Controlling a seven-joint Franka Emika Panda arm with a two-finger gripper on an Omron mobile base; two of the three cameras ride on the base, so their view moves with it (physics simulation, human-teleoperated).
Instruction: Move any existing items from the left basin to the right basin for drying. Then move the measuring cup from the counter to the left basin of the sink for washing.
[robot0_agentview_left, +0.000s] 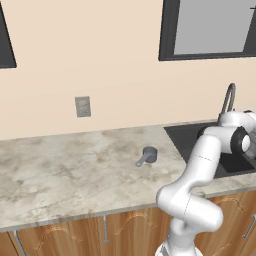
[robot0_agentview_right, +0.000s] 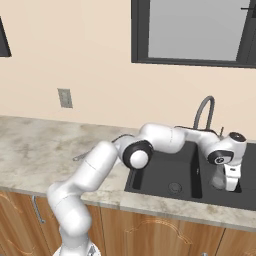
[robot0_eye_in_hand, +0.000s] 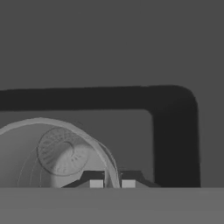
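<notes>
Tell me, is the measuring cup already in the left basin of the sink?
No, the measuring cup sits on the counter, left of the sink.

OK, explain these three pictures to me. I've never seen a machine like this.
It's a rendered kitchen. The white jointed arm is a robot on a drivable base. Two pictures come from cameras on that base, behind the arm to its left and right. The third looks along the gripper from a camera on the hand. On the counter lies a small blue-grey measuring cup. The gripper is shut on the rim of a pale grey vessel, over the right basin of the black sink.
</notes>
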